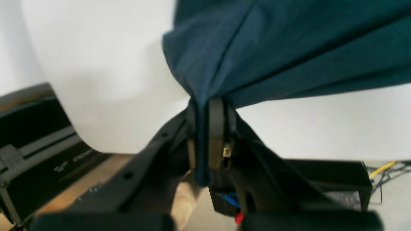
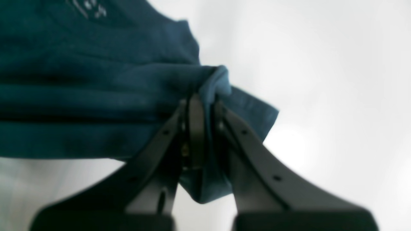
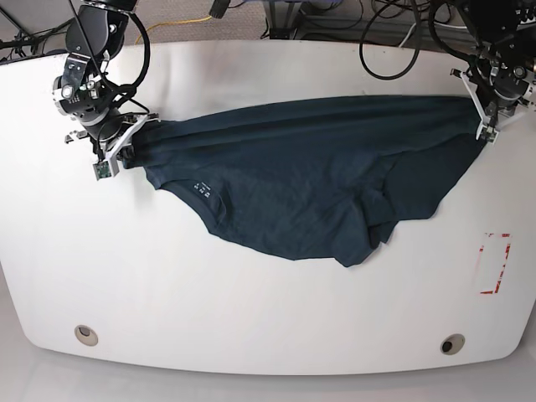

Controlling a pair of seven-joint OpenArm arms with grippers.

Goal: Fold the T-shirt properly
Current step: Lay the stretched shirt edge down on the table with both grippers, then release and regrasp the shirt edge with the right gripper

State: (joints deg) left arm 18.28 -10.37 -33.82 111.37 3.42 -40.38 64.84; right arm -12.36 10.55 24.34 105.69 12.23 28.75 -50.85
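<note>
While both arms reach in from the far corners, the T-shirt (image 3: 310,180) is stretched between them across the white surface (image 3: 251,310), its upper edge pulled into a nearly straight line and its lower part sagging toward the near side in loose folds. The right end effector (image 2: 205,106) sits at the shirt's end on the base view's left, jaws closed tight on a bunched fold of fabric that pokes out above and below the fingers (image 2: 196,128). The left end effector (image 1: 208,118) grips the opposite end on the base view's right, also clamped narrow on a pinched ridge of cloth that hangs down between its fingers (image 1: 216,134). A small white printed mark (image 3: 201,188) shows on the shirt near the neckline, toward the right end effector's side, and appears blurred at the top of the right wrist view. Red tape marks (image 3: 496,264) lie on the surface near its right edge, apart from the shirt.
</note>
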